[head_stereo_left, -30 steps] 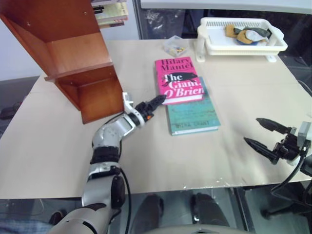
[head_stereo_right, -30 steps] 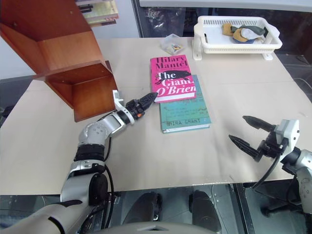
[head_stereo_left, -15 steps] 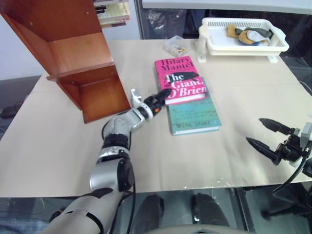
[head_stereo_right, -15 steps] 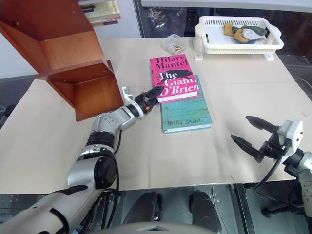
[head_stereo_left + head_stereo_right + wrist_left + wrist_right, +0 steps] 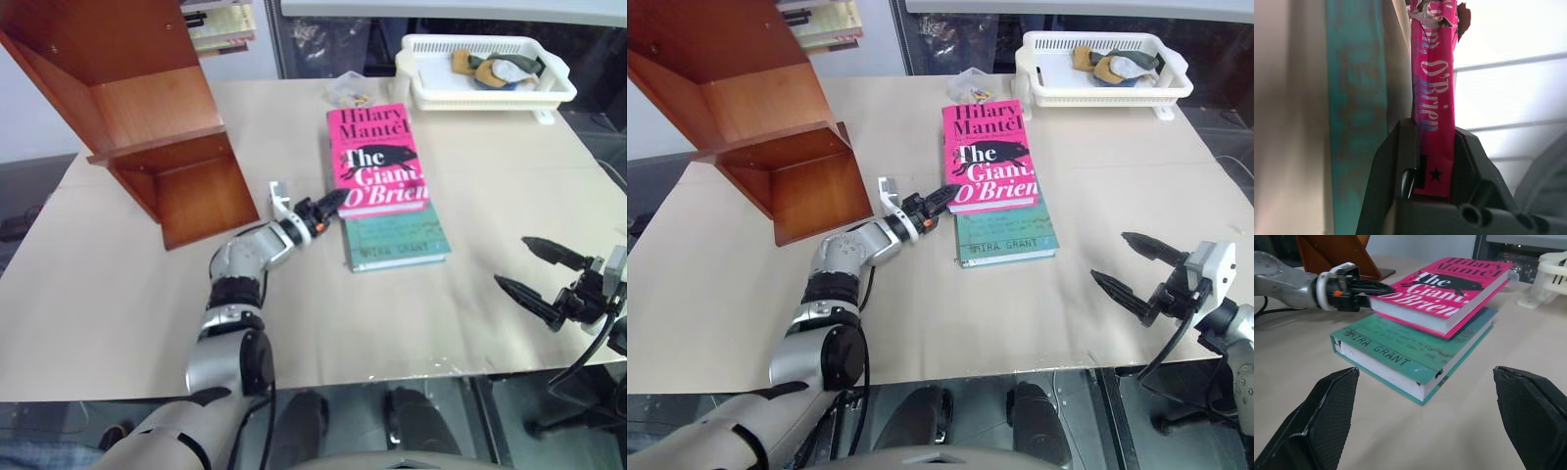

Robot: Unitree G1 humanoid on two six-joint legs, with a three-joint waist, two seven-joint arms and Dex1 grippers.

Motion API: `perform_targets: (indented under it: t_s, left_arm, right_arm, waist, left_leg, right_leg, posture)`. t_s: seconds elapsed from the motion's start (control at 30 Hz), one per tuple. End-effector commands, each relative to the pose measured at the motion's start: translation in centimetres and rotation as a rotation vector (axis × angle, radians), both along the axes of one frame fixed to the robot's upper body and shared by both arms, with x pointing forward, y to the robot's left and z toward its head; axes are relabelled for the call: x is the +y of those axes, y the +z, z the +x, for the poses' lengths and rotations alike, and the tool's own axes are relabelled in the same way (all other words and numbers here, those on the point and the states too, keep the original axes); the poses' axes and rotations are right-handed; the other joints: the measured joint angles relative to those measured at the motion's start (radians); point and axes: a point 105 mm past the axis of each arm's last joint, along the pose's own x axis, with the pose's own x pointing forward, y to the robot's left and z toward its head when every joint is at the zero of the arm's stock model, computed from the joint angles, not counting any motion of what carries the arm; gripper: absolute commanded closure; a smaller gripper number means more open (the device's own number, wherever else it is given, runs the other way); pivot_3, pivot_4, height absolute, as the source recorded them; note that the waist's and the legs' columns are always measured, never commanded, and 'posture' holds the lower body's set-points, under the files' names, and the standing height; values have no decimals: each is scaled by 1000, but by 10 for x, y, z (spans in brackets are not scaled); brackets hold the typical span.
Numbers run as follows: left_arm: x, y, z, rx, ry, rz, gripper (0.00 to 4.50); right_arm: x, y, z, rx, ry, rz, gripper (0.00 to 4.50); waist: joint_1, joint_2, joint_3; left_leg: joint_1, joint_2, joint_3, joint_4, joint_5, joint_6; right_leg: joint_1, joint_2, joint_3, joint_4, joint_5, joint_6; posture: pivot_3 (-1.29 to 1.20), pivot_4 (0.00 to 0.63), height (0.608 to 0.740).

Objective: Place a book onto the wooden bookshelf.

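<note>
Now the book (image 5: 375, 160), the bright pink paperback, is sitting clamped at its near left corner between the left gripper (image 5: 330, 203)'s jaws, which a second ago were standing wide beside that corner and are now closing flat on the cover and pages; the left wrist view is showing the pink edge pinched between the two black fingers (image 5: 1396, 171). Compared with a moment ago, the book is lying turned and shifted to the right, and its held end is riding tilted just above the teal-green book (image 5: 397, 238) underneath, with the far end seemingly raised clear of it too. In my judgement the grasp is being made, so lifting and carrying are becoming the step in hand, though a hold on one corner may be letting the paperback droop or swing. The wooden bookshelf (image 5: 157, 127) is standing well off to the left of those jaws, its open compartments looking bare where they show, the book not yet in them. The right gripper (image 5: 537, 271) is hanging apart over the tabletop (image 5: 118, 304), far right of the left jaws, its own jaws spread and holding nothing. Beyond the books, a small clear box (image 5: 350, 90) is holding a few small bits, and the white basket tray (image 5: 485, 70) is carrying some crumpled yellow and dark items that I cannot identify.
</note>
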Motion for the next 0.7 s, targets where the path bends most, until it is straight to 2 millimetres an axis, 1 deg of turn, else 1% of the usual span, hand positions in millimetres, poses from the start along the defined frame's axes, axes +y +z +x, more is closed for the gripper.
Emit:
perform_targets:
  t_s: [0.03,0.1,0.23,0.33,0.37,0.4,0.43,0.53,0.6,0.63,0.7]
  left_arm:
    - [4,-3,-15,19,-20,12,3889]
    - [5,-5,-28,25,-35,24,3889]
    - [7,-16,-59,58,-61,87,3889]
    - [4,-18,-81,48,-83,120,3889]
    - [3,-17,-87,40,-92,121,3889]
    - [5,-19,-89,49,-64,126,3889]
    - [7,-20,-90,58,-41,130,2924]
    - [8,-23,-92,95,10,95,1640]
    - [4,-22,-95,102,11,80,665]
    - [1,-21,-99,101,-1,70,259]
    - [-3,-20,-104,104,-20,63,259]
  right_arm:
    - [-3,9,-1,-44,-12,-9,0]
    - [-4,8,-2,-44,-15,-10,0]
    - [-5,8,-3,-41,-23,-13,0]
    - [-5,6,-4,-37,-26,-13,0]
    - [-5,6,-5,-37,-27,-13,0]
    - [-5,6,-5,-36,-28,-14,0]
    - [-5,6,-5,-36,-28,-15,0]
    - [-5,6,-4,-34,-25,-16,0]
    - [-5,7,-2,-33,-21,-19,0]
    - [-5,8,-1,-34,-19,-19,0]
    - [-3,9,2,-33,-12,-18,0]
  waist:
    - [0,0,0]
    - [1,0,0]
    - [-1,1,0]
    - [4,1,0]
    - [5,1,0]
    - [6,1,0]
    - [8,1,0]
    - [7,1,0]
    - [6,0,0]
    - [6,0,0]
    - [3,1,0]
  left_leg:
    - [0,1,0,0,0,0]
    - [0,1,0,0,-1,1]
    - [1,2,1,0,-2,3]
    - [1,2,1,0,-1,2]
    - [1,2,0,0,-2,3]
    - [1,2,0,0,-2,3]
    - [1,1,0,0,-2,3]
    - [2,1,0,0,-2,3]
    - [3,1,1,1,-2,3]
    - [3,0,1,1,-2,3]
    - [3,0,1,1,-2,3]
  right_leg:
    - [0,0,0,0,0,0]
    - [0,0,0,0,0,0]
    - [0,0,2,1,0,0]
    - [0,-1,2,0,0,0]
    - [1,-1,2,0,0,0]
    - [1,-1,1,0,0,0]
    - [1,-2,1,1,0,0]
    - [2,-1,1,1,0,0]
    - [2,-1,2,1,0,0]
    - [2,-1,2,1,0,0]
    - [3,-1,2,1,0,0]
  posture:
    - [0,150,740]
    - [0,150,740]
    - [0,150,740]
    - [0,150,740]
    - [0,150,740]
    - [0,150,740]
    - [0,150,740]
    - [0,150,740]
    - [0,150,740]
    - [0,150,740]
    - [0,150,740]
